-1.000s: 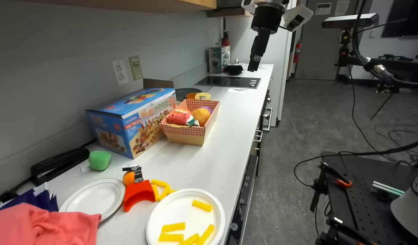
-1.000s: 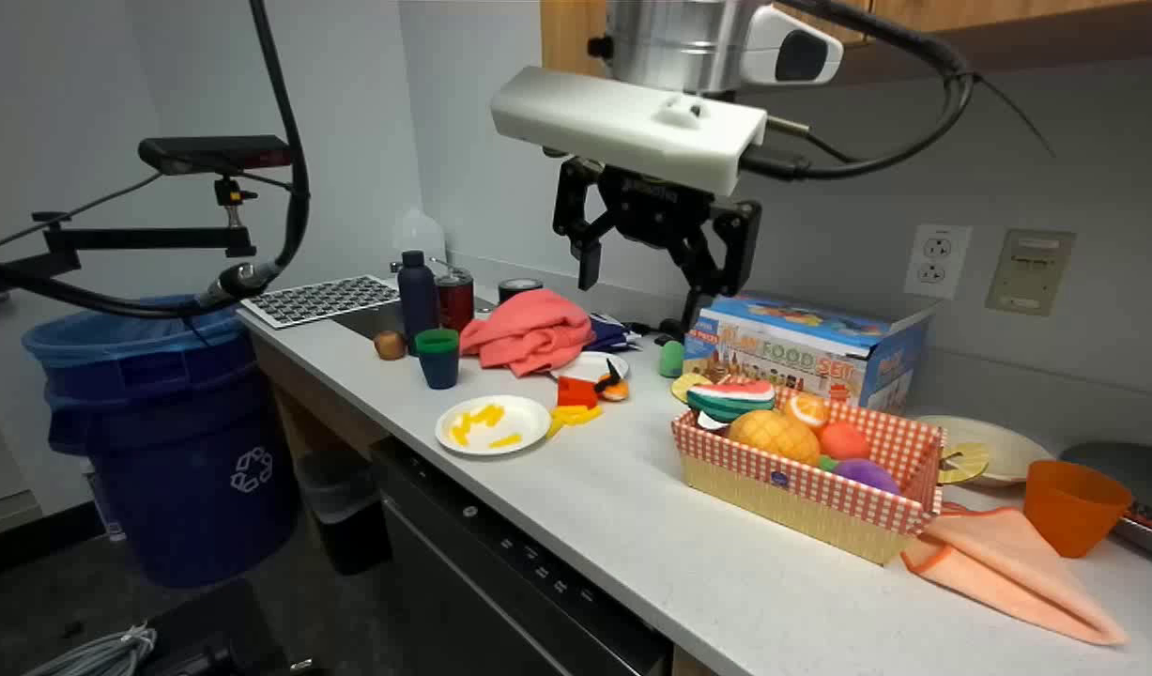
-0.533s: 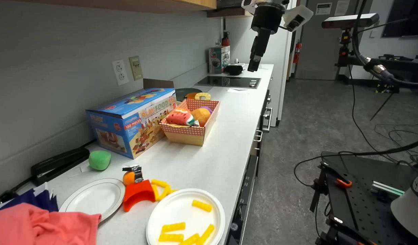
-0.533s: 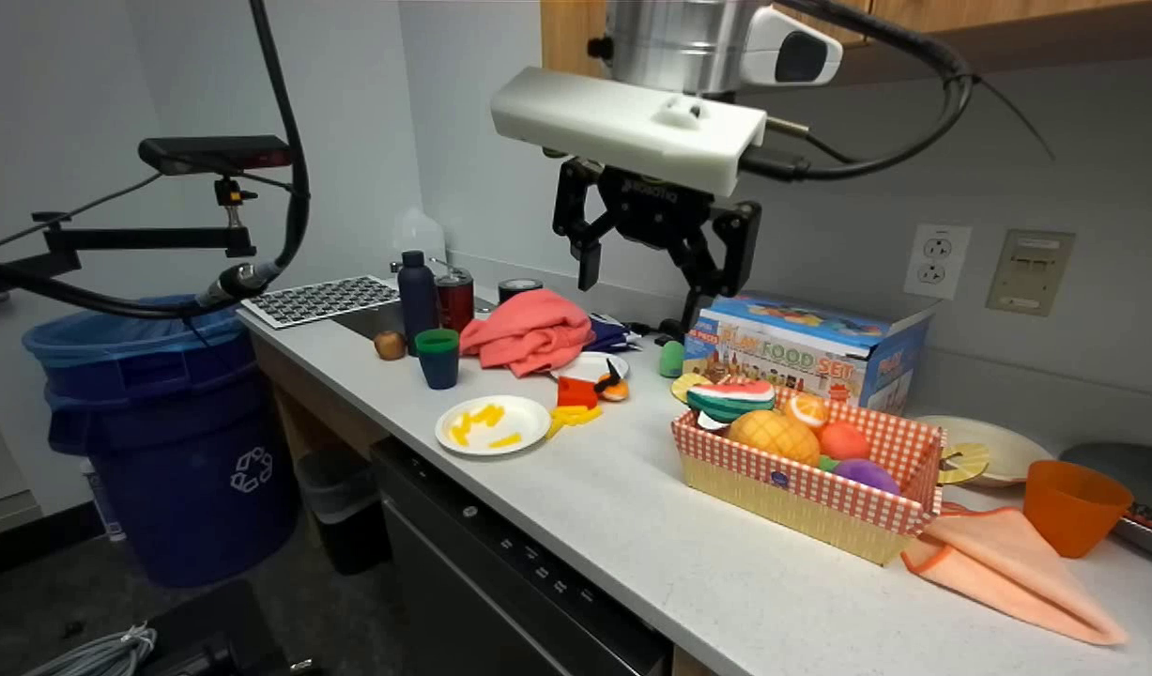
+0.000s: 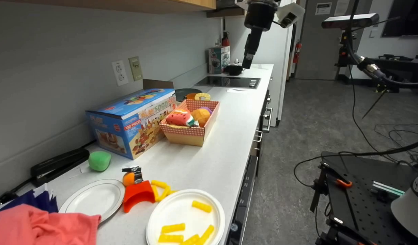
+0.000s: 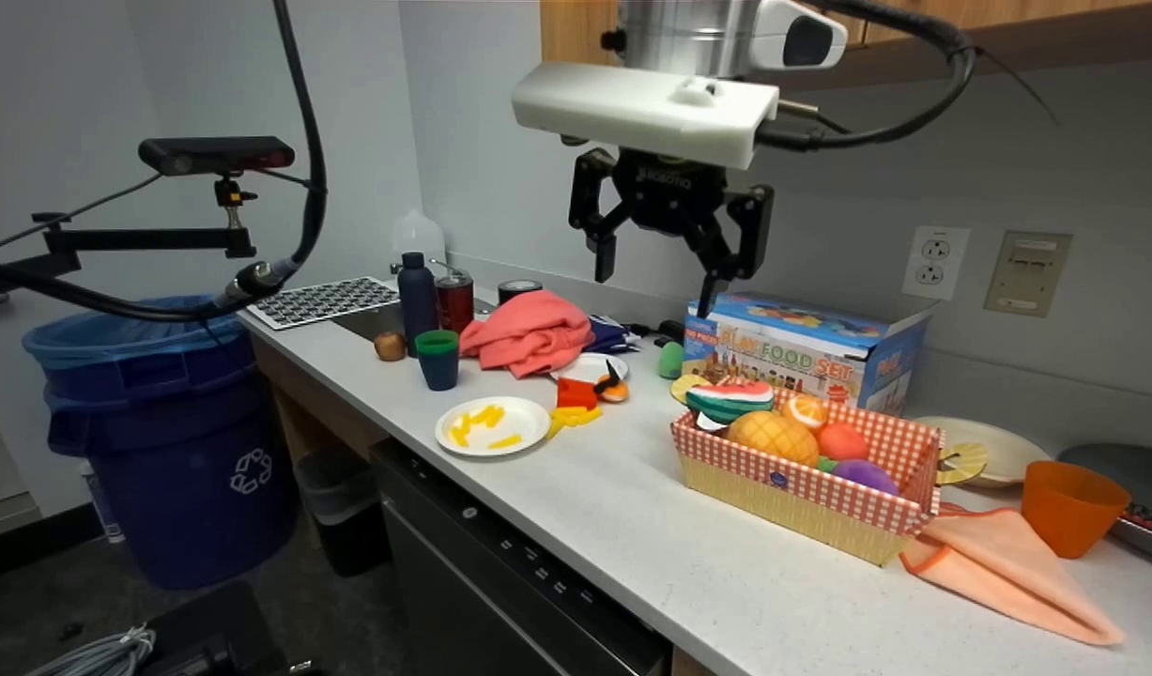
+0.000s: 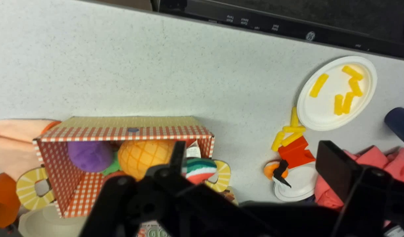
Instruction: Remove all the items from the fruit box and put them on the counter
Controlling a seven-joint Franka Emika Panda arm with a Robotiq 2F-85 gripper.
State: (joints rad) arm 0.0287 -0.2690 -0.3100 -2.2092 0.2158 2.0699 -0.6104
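Gripper (image 6: 655, 289): raised higher than the basket (image 6: 791, 507) and well apart from it; fingers spread wide, holding nothing.
Basket: on the counter (image 6: 632, 526), set back from the front edge, one long side facing it.
Basket contents: watermelon slice (image 6: 730, 404) at the end nearer the plate (image 5: 176, 209) of yellow sticks (image 5: 173, 228); pineapple (image 6: 773, 437) by the front wall; cut orange (image 6: 806, 410) and red ball (image 6: 843, 440) next to it; purple fruit (image 6: 865, 475) toward the opposite end.
Plate: close to the counter's front edge.
Blue box (image 6: 787, 355): just behind the basket, toward the counter's back edge.
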